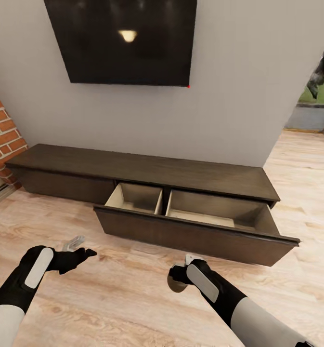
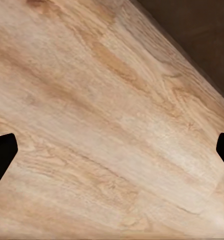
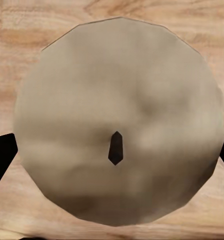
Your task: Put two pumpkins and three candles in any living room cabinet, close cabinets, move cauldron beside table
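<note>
Candle (image 3: pixel 117 125) pinched in the right claw (image 1: pixel 181 279), poised before the cabinet (image 1: pixel 147 168), whose drawer (image 1: pixel 190 231) stands out to receive it; left claw (image 1: pixel 80 248) spread, idle above the floor (image 2: pixel 92 125).

You see the cabinet (image 1: pixel 147 171), low and dark brown against the wall, its right drawer pulled out with pale compartments. Your right gripper (image 1: pixel 178 279) holds a beige candle (image 3: pixel 117 135).

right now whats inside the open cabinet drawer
The cabinet drawer shows two pale compartments, both bare where visible. Its dark front hides the near strip of each floor. The right gripper holds a candle.
</note>
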Tool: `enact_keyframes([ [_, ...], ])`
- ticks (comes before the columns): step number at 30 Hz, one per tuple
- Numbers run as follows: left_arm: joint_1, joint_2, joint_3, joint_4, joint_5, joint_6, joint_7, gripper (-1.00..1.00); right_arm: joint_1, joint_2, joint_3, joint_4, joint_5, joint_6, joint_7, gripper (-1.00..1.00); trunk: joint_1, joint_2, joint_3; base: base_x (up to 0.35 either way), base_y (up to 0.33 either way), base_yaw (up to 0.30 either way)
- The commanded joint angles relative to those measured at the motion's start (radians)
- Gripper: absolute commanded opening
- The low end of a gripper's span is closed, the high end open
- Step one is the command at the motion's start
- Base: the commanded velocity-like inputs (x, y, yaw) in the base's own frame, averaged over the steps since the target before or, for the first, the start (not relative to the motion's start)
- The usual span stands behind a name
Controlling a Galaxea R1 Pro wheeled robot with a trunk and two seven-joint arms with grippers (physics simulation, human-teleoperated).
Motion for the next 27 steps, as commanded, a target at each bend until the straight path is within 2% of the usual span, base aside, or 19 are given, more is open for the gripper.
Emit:
enact_keyframes([
  [1,0.000,0.000,0.001,-0.002,0.008,0.005,0.007,1.00,-0.001,0.000,0.003,-0.001,-0.008,0.000,-0.007,-1.00,0.000,0.000,0.000,-0.039,-0.293,-0.265],
  [8,0.000,0.000,0.001,-0.002,0.008,0.005,0.007,1.00,-0.001,0.000,0.003,-0.001,-0.008,0.000,-0.007,-1.00,0.000,0.000,0.001,-0.012,-0.274,-0.262],
  [14,0.000,0.000,0.001,-0.003,0.017,0.006,0.005,1.00,-0.001,0.000,0.003,0.001,-0.008,0.000,-0.007,-1.00,0.000,0.000,0.001,-0.001,-0.053,-0.218],
  [25,0.000,0.001,0.001,-0.005,0.018,0.007,0.005,1.00,-0.001,0.000,0.005,-0.001,0.002,-0.003,-0.007,-1.00,-0.042,0.077,0.035,0.000,-0.002,-0.045],
  [27,0.005,0.002,0.002,-0.034,0.019,0.009,0.005,1.00,-0.001,-0.001,0.005,-0.001,0.003,-0.003,-0.007,-1.00,-0.050,0.091,0.042,0.000,0.000,-0.001],
])
